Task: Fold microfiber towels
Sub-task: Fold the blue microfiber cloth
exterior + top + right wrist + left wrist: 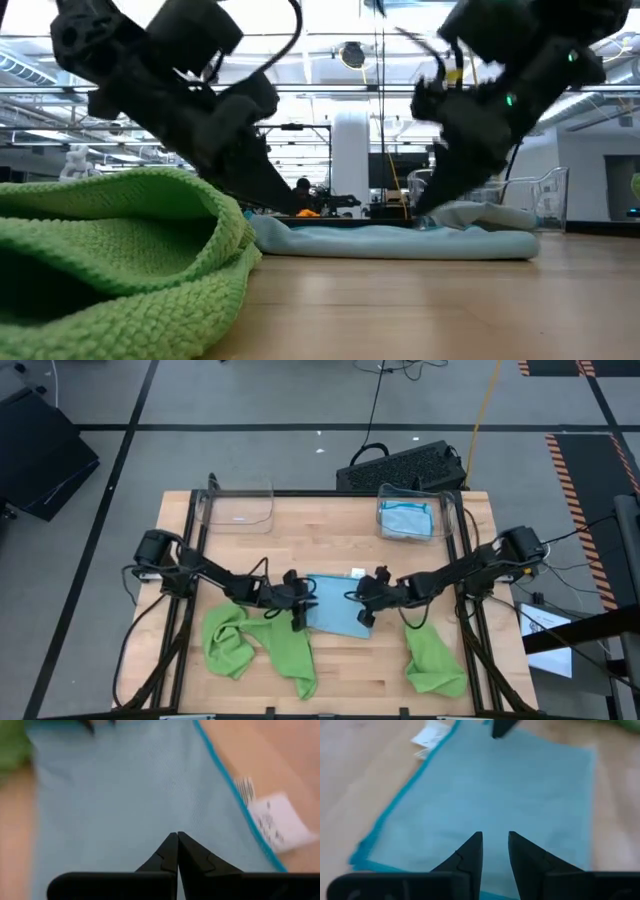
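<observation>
light blue microfiber towel with teal edging (335, 606) lies flat mid-table between both grippers. left gripper (495, 851) hovers at its left edge, fingers a narrow gap apart, holding nothing. right gripper (177, 851) is at its right edge, fingers pressed together over the cloth. crumpled lime green microfiber towels (255, 645) lie nearby.
</observation>
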